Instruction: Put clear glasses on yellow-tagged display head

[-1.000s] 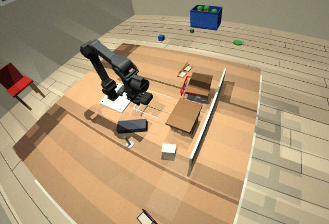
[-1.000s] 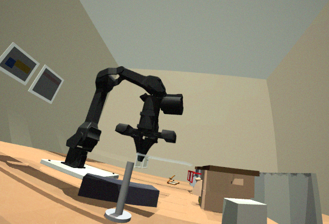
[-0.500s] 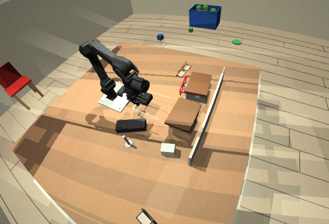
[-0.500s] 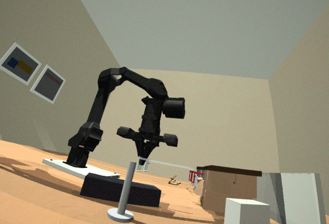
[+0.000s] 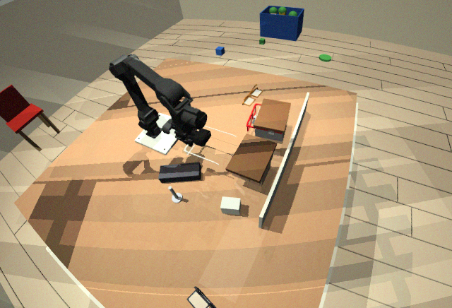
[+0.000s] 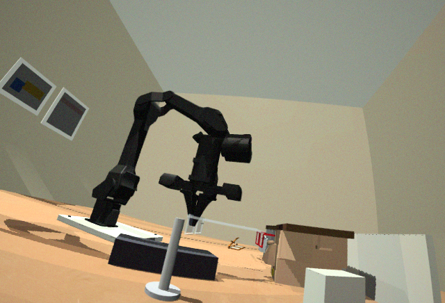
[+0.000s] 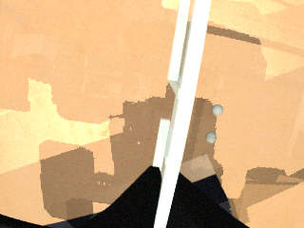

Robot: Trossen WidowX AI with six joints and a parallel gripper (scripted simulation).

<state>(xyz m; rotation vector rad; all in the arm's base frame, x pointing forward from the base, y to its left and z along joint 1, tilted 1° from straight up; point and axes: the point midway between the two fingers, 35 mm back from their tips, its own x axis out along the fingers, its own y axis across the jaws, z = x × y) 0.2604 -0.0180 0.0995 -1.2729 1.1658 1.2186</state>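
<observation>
Above the wooden table, our black two-fingered claw is nearly closed, gripping the clear-framed glasses. We have their temples reaching toward the tan, brown-topped block-shaped head; red-framed glasses sit on the grey, brown-topped head.

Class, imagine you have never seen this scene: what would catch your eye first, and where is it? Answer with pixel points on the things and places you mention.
The big black robot arm [image 5: 160, 82] [image 6: 186, 107] comes first, arching up from its white base plate [image 5: 166, 150] [image 6: 68, 217] and pinching the clear glasses [image 5: 210, 160] [image 6: 229, 224] [image 7: 192, 62]. Next come the bright red glasses [image 5: 248, 123] [image 6: 257, 239] on the far brown-topped head, and the blue bin [image 5: 279, 27] of green balls on the floor behind the table.
</observation>
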